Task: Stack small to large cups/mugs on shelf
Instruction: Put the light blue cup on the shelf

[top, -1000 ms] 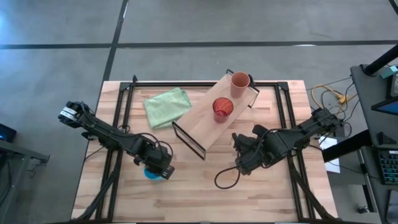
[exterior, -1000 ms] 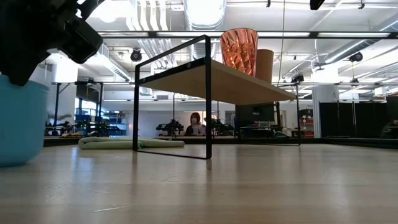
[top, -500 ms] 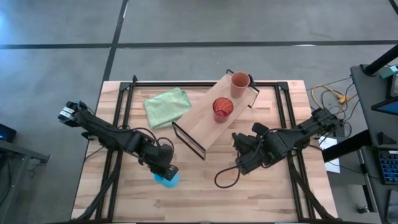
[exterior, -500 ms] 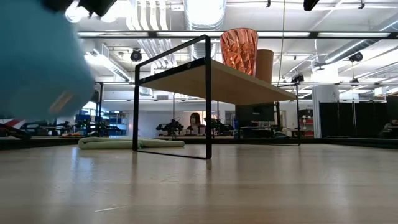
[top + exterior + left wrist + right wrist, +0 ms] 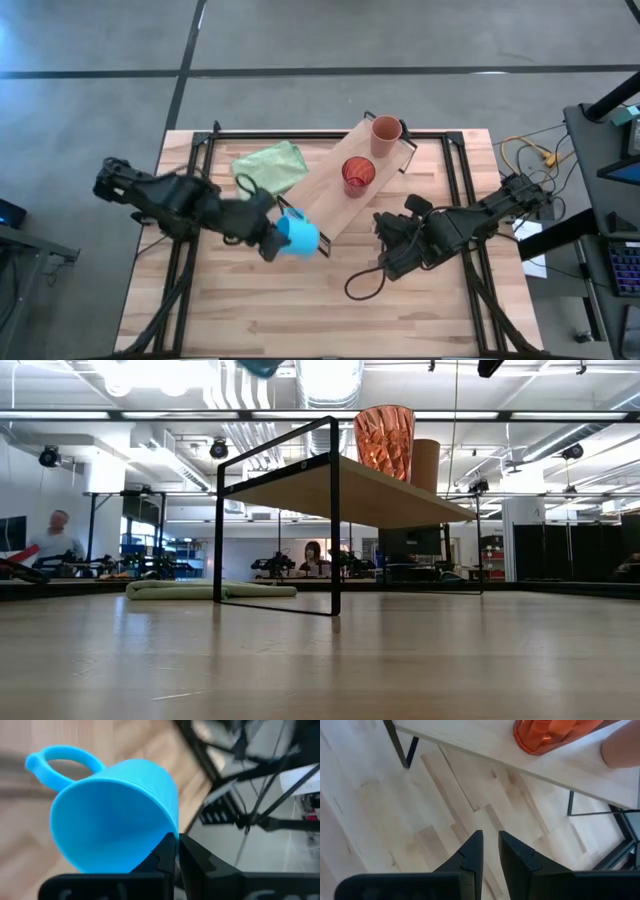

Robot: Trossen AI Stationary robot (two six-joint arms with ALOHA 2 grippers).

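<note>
My left gripper (image 5: 272, 240) hangs above the table by the shelf's near-left end, shut on the bright blue cup (image 5: 298, 237) with its handle (image 5: 62, 759). In the low view only the cup's bottom (image 5: 260, 365) shows, at the top edge. The light-wood shelf (image 5: 325, 200) stands on black wire legs. On the shelf the red tumbler (image 5: 358, 175) and the orange-brown cup (image 5: 386, 135) stand upright on their bases. My right gripper (image 5: 385, 262) waits high over the table, near the shelf's near side, its fingers (image 5: 472, 855) a narrow gap apart and touching nothing. My left gripper pinches the blue cup's wall at the rim (image 5: 172, 832), across from the handle. One finger (image 5: 165, 854) is inside the mouth and the other outside. The cup is lifted clear of the table and tipped on its side, with its mouth toward the wrist camera.
A pale green cloth (image 5: 268, 170) lies on the table left of the shelf. A black cable loop (image 5: 365, 285) lies near my right arm. The table's near half is bare wood (image 5: 300, 320). People show in the room behind (image 5: 55, 535).
My left gripper has lifted the blue cup off the table's near-left part. It carried the cup up and toward the shelf's near-left end. The cup stood on the table a second ago; now it is well above it and tipped over. The right arm has kept still.
</note>
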